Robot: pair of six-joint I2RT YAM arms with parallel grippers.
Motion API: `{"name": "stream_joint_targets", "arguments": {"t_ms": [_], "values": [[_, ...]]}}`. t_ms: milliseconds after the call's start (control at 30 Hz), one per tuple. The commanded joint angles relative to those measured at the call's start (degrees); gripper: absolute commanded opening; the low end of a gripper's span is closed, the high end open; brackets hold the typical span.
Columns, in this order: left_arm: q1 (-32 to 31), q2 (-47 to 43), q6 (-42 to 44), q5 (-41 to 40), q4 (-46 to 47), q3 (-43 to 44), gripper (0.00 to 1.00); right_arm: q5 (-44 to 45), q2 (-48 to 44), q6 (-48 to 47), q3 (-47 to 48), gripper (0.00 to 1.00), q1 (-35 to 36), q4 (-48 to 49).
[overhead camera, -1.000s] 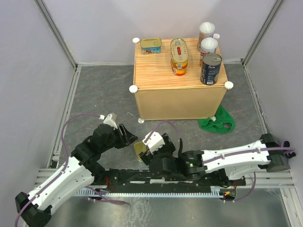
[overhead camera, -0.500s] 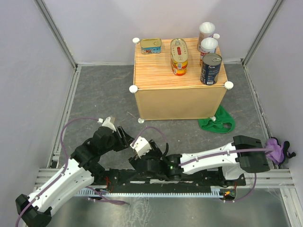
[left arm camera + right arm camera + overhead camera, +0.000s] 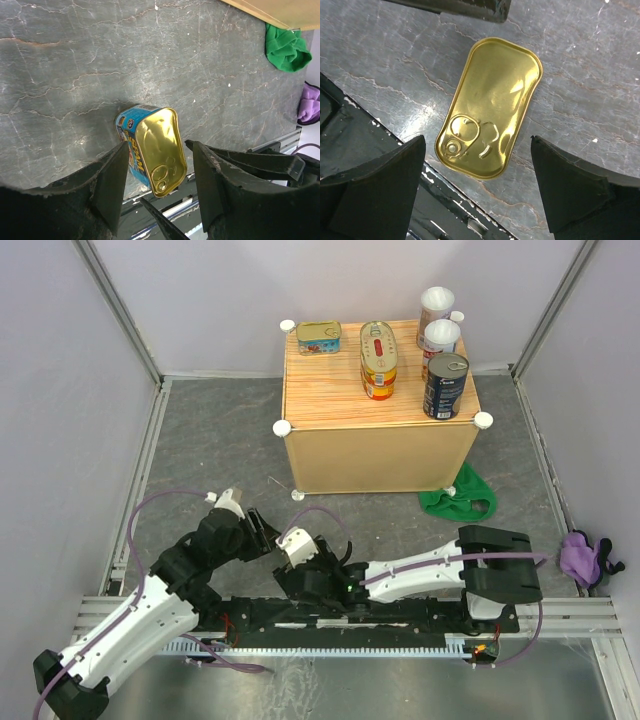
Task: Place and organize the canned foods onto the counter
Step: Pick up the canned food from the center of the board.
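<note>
Top external view: five of the canned foods (image 3: pixel 377 360) are seen upright on the counter (image 3: pixel 330 405). They are lined along its back and right side, so the front left of the plank top is left bare for what is not yet placed. The left gripper (image 3: pixel 265 535) and the right gripper (image 3: pixel 335 552) are brought low together on the grey floor near the rail. The tin under them is hidden here by the right wrist.

Left wrist view: a rectangular tin (image 3: pixel 152 150) is shown lying flat on the floor, gold lid up and blue label on its side, close to the near rail. The left fingers (image 3: pixel 112 182) are partly open to either side of it and nothing is held. The long axis is set on a slant, with the pull-tab end turned toward the rail.

Right wrist view: the same tin is looked down on from directly above. The right fingers (image 3: pixel 370 192) are parted widely and are empty, apart from the tin. The long axis runs from lower left to upper right, tab at the lower left. It lies askew to the closing line, so a turn of the wrist is judged needed before a square grip across the narrow width.
</note>
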Motion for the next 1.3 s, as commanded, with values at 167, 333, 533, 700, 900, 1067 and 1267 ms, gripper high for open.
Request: {"name": "stream_joint_targets", "arguments": {"t_ms": [167, 333, 533, 700, 900, 1067, 1267], "values": [[-0.05, 0.74, -2.43, -1.50, 1.02, -0.28, 0.61, -3.15, 3.13, 1.39, -1.12, 0.90, -3.43, 6.45], [-0.06, 1.24, -3.49, -0.91, 2.82, -1.26, 0.62, -6.07, 3.90, 0.66, -2.77, 0.77, -5.68, 9.30], [-0.05, 1.26, -4.09, -1.50, 3.19, -1.27, 0.63, -9.12, 3.30, -1.30, -2.95, 0.52, -6.79, 10.11], [-0.05, 0.47, -5.14, -1.33, 3.84, -1.85, 0.64, -10.50, 1.68, -3.37, -2.87, 0.39, -6.84, 8.90], [-0.06, 0.05, -7.11, 0.69, 5.05, -2.20, 0.65, -10.65, -2.82, -6.78, -4.31, 0.32, -6.80, 6.20], [-0.07, 1.14, -9.64, 3.87, 6.35, -1.52, 0.66, -10.47, -8.38, -10.39, -5.61, 0.30, -6.79, 2.95], [-0.11, 1.47, -8.13, 6.93, 12.88, -2.09, 0.68, -11.82, -16.51, -12.70, -5.23, 0.30, -6.82, -3.16]]}}
